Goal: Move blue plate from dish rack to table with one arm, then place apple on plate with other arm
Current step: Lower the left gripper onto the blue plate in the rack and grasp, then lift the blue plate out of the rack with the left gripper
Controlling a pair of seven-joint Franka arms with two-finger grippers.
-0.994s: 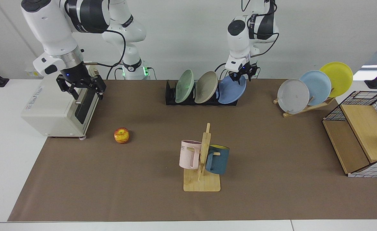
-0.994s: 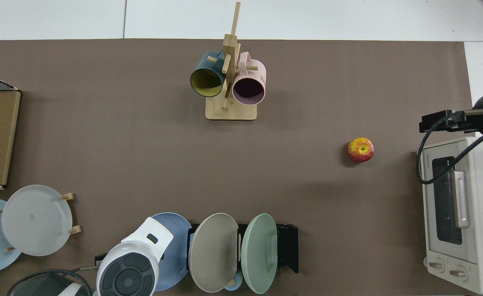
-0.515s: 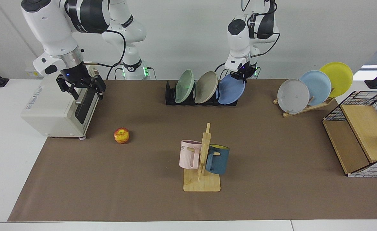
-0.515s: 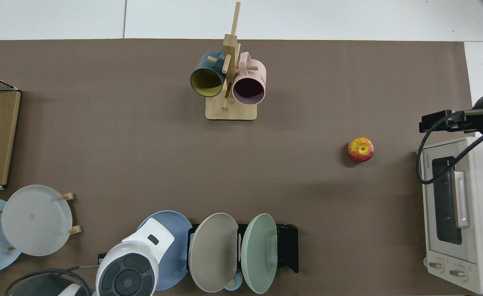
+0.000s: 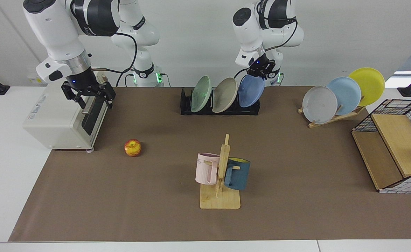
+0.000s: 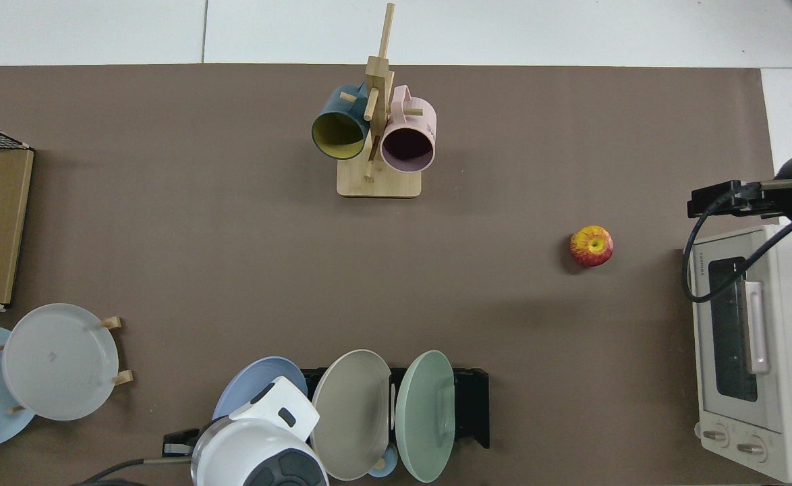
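Step 1 underway: left end effector (image 5: 260,71) clenched on blue plate (image 5: 251,91) rim, plate at dish rack (image 5: 219,109). Apple (image 5: 132,147) untouched; right end effector (image 5: 92,101) released, waits.

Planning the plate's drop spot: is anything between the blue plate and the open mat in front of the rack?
Nothing visible: the left hand grips the blue plate above the dish rack; the mat before it is bare.

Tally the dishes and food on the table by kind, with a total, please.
Plates: 6 (blue plate, beige plate, green plate at the dish rack; grey plate, pale blue plate, yellow plate on the wooden rack)
Mugs: 2 (pink mug, dark blue mug)
Apples: 1 (apple)
Total: 9
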